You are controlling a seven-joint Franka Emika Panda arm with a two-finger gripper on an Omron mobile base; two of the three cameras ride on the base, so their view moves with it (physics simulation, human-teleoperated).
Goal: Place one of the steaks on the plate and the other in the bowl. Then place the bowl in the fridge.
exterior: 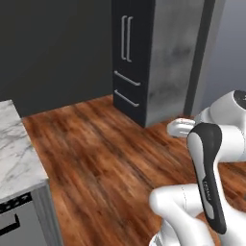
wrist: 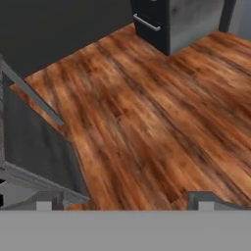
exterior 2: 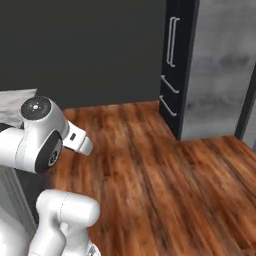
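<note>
Above bare wood floor (wrist: 147, 122), facing the fridge (exterior: 132, 57), the tool (wrist: 125, 201) seemingly hangs open, empty.

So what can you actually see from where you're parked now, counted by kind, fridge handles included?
Fridge: 1
Vertical door handles: 2
Horizontal drawer handles: 2
Marble counter: 1
Gripper, jaws apart with nothing between them: 1
Total: 7
</note>
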